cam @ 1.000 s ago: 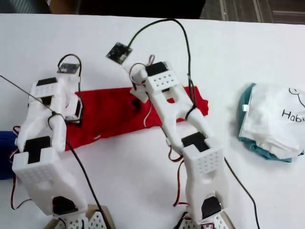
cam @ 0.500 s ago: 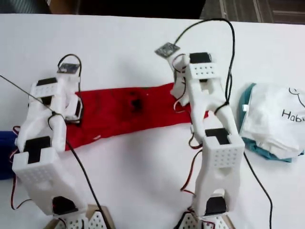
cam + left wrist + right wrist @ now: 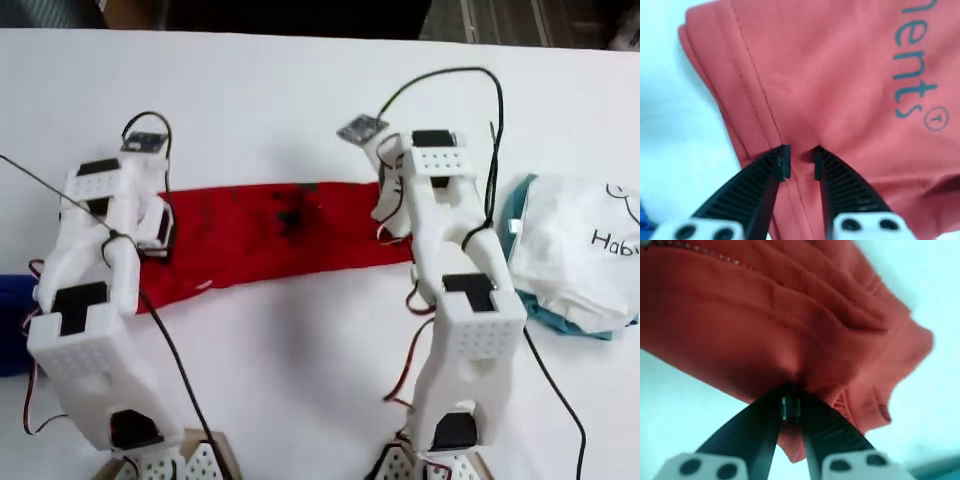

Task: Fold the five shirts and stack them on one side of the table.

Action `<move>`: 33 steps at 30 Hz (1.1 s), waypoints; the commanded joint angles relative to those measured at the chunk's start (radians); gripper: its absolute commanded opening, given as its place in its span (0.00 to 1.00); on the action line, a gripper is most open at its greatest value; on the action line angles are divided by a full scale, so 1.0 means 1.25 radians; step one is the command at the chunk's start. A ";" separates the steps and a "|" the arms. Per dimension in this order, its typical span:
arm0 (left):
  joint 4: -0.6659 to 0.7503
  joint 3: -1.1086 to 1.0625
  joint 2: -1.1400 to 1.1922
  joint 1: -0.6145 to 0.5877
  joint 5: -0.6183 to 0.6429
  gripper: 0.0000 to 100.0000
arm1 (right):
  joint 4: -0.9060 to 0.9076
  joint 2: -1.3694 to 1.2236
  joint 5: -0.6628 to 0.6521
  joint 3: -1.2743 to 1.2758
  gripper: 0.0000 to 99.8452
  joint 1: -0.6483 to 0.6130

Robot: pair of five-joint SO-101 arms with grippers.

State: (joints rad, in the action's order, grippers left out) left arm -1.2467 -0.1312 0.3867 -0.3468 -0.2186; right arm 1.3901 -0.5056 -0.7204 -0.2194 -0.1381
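Observation:
A red shirt (image 3: 260,240) lies on the white table (image 3: 300,90) as a long, narrow folded strip between the two arms. My left gripper (image 3: 163,228) is at its left end, shut with a pinch of the hemmed edge (image 3: 760,120) between its tips (image 3: 800,162). At the strip's right end my right gripper (image 3: 388,215) is shut on a bunched fold of the red shirt (image 3: 765,315), its fingertips (image 3: 790,407) pressed together. The shirt's printed lettering (image 3: 912,65) is visible in the left wrist view.
A pile of folded shirts sits at the right side, a white shirt (image 3: 575,240) on top of a teal one (image 3: 545,312). A blue cloth (image 3: 8,320) pokes in at the left edge. Cables loop over both arms.
My right arm has swung to the right from the middle of the red strip to its right end. The left arm has stayed put.

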 commanded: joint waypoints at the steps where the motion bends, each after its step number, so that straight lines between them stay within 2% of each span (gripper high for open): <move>1: -0.113 0.128 -0.014 0.005 -0.007 0.12 | -0.013 0.150 0.001 0.004 0.02 -0.044; 3: -0.182 0.213 -0.014 0.011 -0.006 0.12 | -0.013 0.208 0.025 0.005 0.02 -0.061; 6: -0.279 0.328 -0.012 0.029 -0.002 0.12 | -0.013 0.284 0.114 0.006 0.02 -0.047; 10: -0.361 0.431 -0.007 0.036 -0.001 0.12 | -0.058 0.328 0.300 0.087 0.02 0.048; 13: -0.379 0.441 -0.007 0.027 -0.001 0.12 | -0.174 0.333 0.377 0.227 0.02 0.128; 17: -0.378 0.417 -0.006 -0.001 -0.001 0.12 | -0.331 0.337 0.376 0.420 0.02 0.164; 20: -0.377 0.407 -0.006 -0.028 -0.007 0.12 | -0.449 0.337 0.327 0.535 0.02 0.159; 23: -0.371 0.413 -0.006 -0.058 -0.009 0.18 | -0.563 0.337 0.315 0.620 0.02 0.147; 26: -0.367 0.407 -0.006 -0.071 -0.009 0.23 | -0.596 0.347 0.296 0.633 0.02 0.147; 33: -0.288 0.348 0.069 -0.077 -0.006 0.23 | -0.671 0.355 0.295 0.681 0.02 0.147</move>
State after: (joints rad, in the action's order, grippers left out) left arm -1.6594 0.3153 0.4450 -0.4296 -0.2156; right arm 0.5984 -0.1097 -0.3460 0.6245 0.0537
